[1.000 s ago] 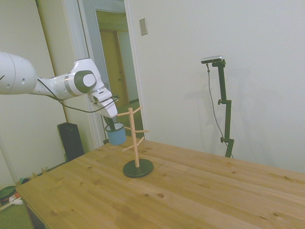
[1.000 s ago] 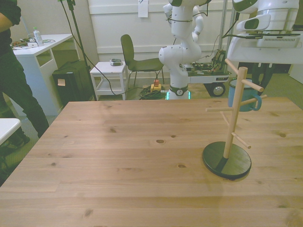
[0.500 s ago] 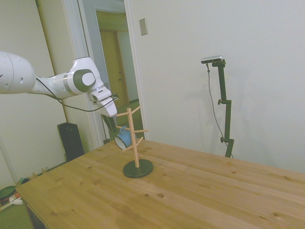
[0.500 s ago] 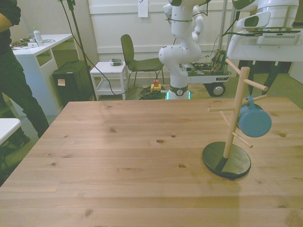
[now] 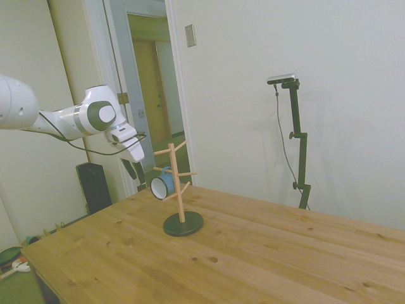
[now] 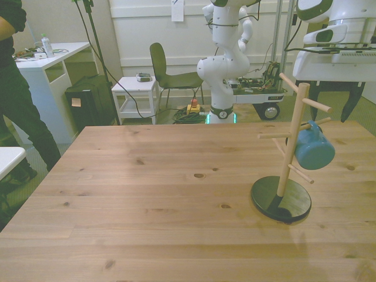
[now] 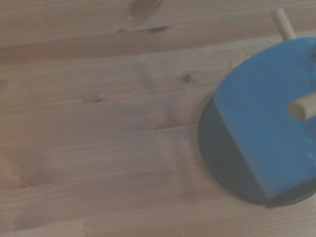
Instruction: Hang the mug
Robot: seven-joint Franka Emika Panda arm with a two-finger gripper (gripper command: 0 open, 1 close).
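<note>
Gripper (image 6: 333, 94) fingers stand spread wide apart and hold nothing, hanging in the air behind the wooden peg stand (image 6: 289, 147). Below them the mug (image 6: 314, 146) hangs by its handle from a peg on the stand's side at the front view's right, tilted so its light-blue bottom faces the front camera. From the side view, the mug (image 5: 162, 184) shows its white inside and dark rim, on the arm's side of the stand (image 5: 179, 187). The stand's dark round base (image 6: 281, 199) rests on the tabletop (image 6: 153, 194). Close up, the wrist view shows the blue mug (image 7: 269, 128) over that dark base (image 7: 222, 163), with a peg tip (image 7: 302, 106) across it.
</note>
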